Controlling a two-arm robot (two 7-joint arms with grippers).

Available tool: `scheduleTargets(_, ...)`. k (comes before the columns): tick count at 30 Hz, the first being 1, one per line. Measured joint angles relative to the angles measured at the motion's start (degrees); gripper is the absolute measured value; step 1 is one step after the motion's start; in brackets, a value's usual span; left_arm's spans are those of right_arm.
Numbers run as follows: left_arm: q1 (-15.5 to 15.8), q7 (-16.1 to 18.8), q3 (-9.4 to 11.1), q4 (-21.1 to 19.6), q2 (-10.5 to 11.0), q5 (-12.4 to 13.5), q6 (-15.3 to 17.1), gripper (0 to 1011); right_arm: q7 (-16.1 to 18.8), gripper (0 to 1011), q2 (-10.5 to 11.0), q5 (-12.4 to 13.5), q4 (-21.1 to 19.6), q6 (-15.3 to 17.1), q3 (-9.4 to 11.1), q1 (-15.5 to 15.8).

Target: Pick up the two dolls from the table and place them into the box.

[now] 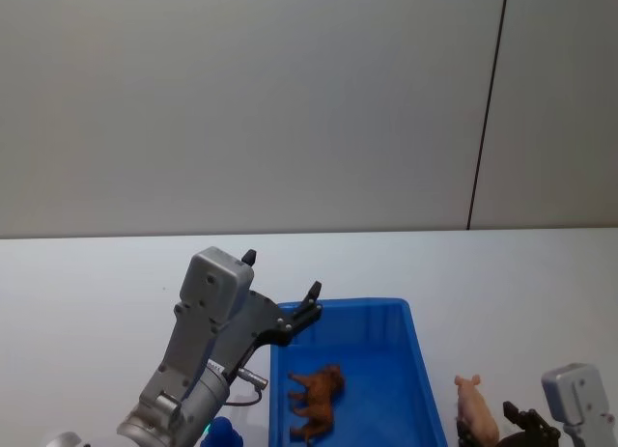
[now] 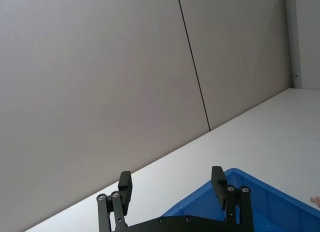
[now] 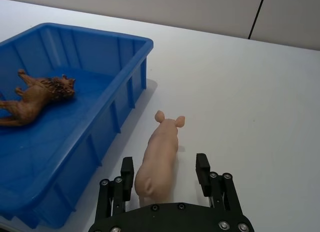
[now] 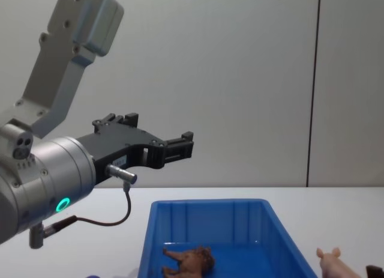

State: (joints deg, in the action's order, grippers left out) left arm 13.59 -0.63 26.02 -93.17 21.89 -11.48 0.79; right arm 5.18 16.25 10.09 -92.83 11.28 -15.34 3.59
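Box [image 3: 120,99] — ribbed blue plastic, shaggy brown doll [image 3: 37,99] inside

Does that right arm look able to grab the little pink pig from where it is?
Probably yes: the right gripper is open with the pink pig lined up between its fingers on the table, nothing in between.

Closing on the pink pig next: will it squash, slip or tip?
Probably rigid: the pink pig looks like smooth moulded plastic, so it may slip. Its rounded body sits inside the open right gripper. It is likely light, so it could twist or tip.
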Motion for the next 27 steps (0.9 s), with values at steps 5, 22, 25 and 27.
scheduleTargets(5,0.00,0.00,0.00,0.00,0.00,0.00,0.00,1001,0.00,646,-0.42,0.00,1.27,-0.39,0.00,-0.49)
scheduleTargets(22,0.00,0.00,0.00,0.00,0.00,0.00,0.00,1001,-0.90,383,-0.75,0.30,0.76,-1.78,0.38,-0.50)
scheduleTargets(25,0.00,0.00,0.00,0.00,0.00,0.00,0.00,1001,-0.65,383,-0.72,0.42,-0.08,-2.43,0.48,-0.46)
scheduleTargets(27,0.00,0.00,0.00,0.00,0.00,0.00,0.00,1001,-0.33,383,-0.71,0.50,-0.64,-2.78,0.51,-0.46)
